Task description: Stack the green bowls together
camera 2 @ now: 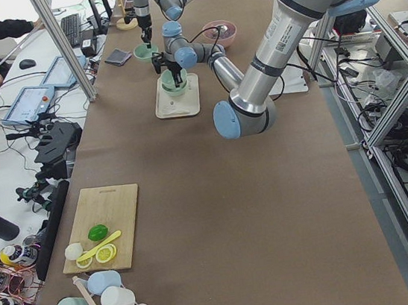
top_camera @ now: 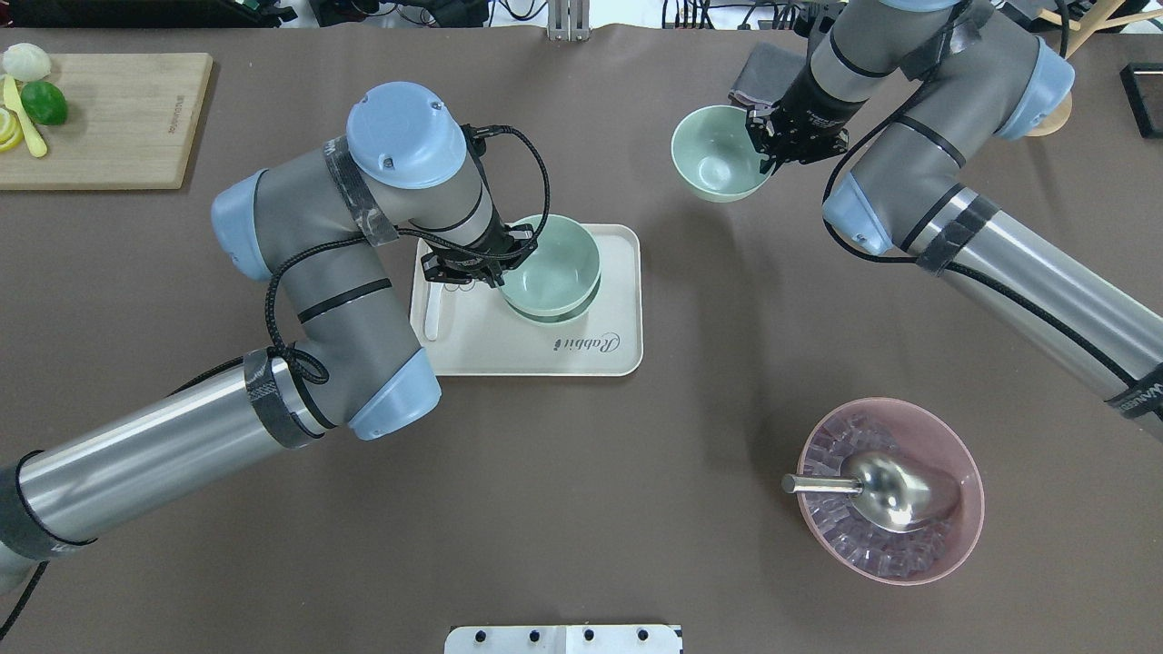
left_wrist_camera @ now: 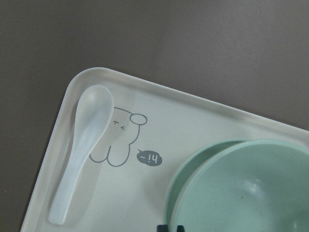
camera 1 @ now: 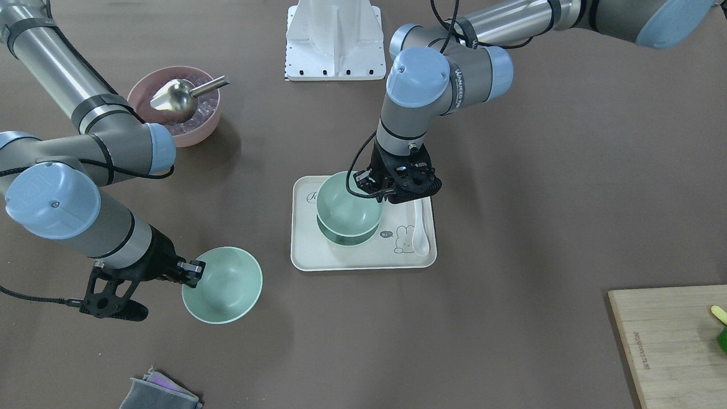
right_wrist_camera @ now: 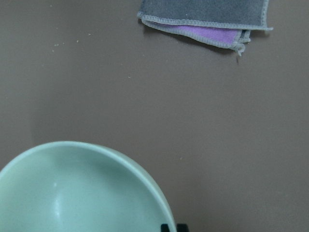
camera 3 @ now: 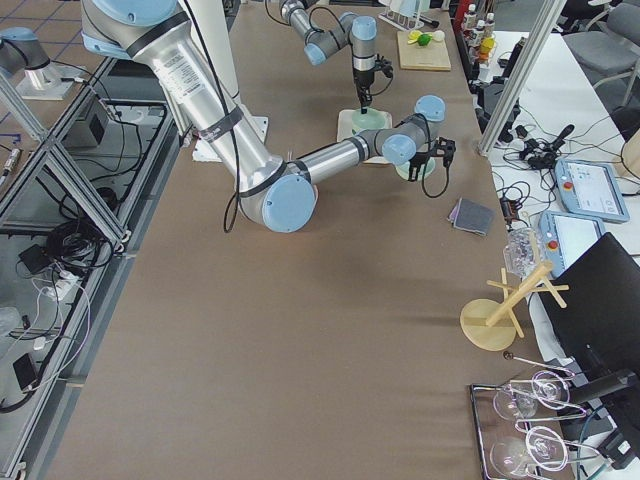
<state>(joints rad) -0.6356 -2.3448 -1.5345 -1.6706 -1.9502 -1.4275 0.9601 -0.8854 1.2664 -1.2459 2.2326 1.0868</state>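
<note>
Two green bowls are on the cream tray (camera 1: 363,258). My left gripper (camera 1: 392,187) is shut on the rim of the upper green bowl (camera 1: 347,204) and holds it in the mouth of the lower green bowl (camera 1: 346,238), slightly off centre. Both show in the left wrist view: upper bowl (left_wrist_camera: 251,193), lower bowl's rim (left_wrist_camera: 190,162). My right gripper (top_camera: 768,150) is shut on the rim of the third green bowl (top_camera: 718,159) and holds it tilted above the bare table, apart from the tray. That bowl fills the bottom of the right wrist view (right_wrist_camera: 77,193).
A white spoon (camera 1: 420,227) lies on the tray beside the bowls. A pink bowl (top_camera: 972,472) with ice and a metal scoop (top_camera: 886,486) stands near the robot's right. A folded grey cloth (right_wrist_camera: 203,19) lies beyond the third bowl. A cutting board (top_camera: 109,118) is far left.
</note>
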